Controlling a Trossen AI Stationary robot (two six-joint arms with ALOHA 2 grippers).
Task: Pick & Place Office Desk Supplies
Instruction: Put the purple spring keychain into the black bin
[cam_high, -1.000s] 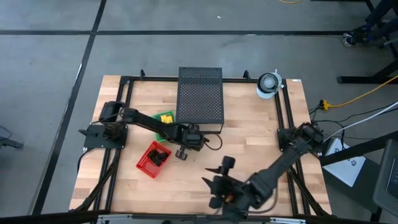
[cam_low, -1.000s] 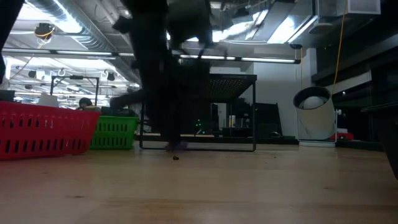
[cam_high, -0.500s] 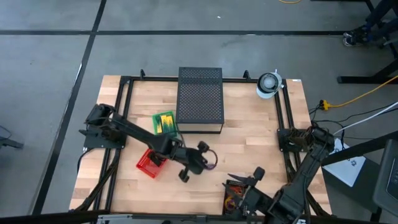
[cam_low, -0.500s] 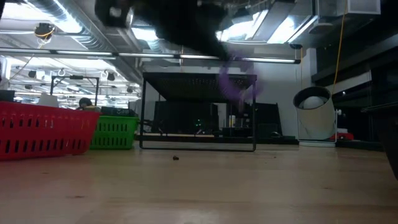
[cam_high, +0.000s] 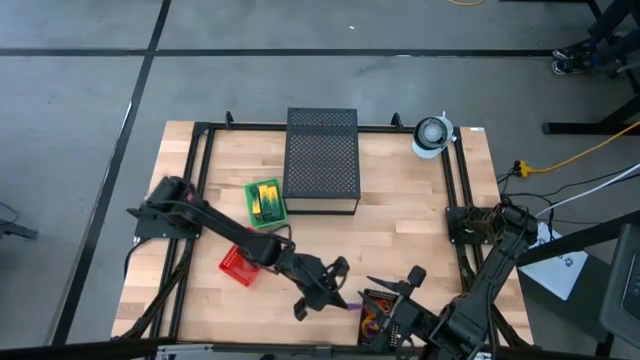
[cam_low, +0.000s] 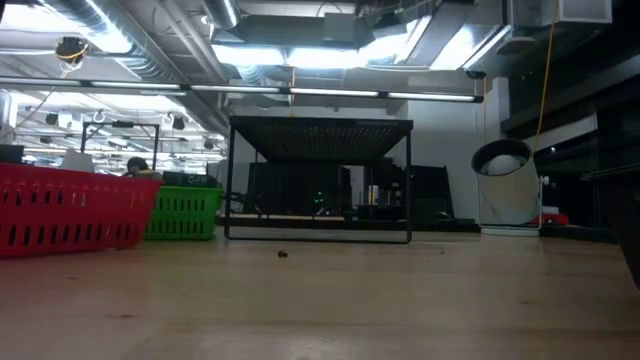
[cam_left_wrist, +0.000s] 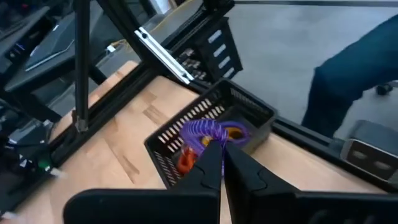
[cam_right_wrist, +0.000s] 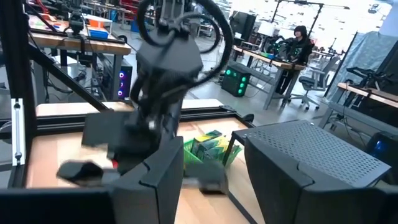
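Wooden bench (cam_high: 400, 230), workshop behind. Left hand (cam_high: 335, 290) pinching purple ring (cam_left_wrist: 205, 130) just short of small black basket (cam_left_wrist: 249, 112) at bench's near edge, orange rings (cam_left_wrist: 233, 132) inside. Right hand (cam_right_wrist: 211, 174) spread, near same basket. Crayon boxes (cam_high: 265, 200) in green basket (cam_high: 249, 211) beside black perforated box (cam_high: 322, 160).

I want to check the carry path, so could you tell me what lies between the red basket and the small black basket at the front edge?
In the high view, the left gripper, shut on a purple ring, hangs between the red basket and the black basket.
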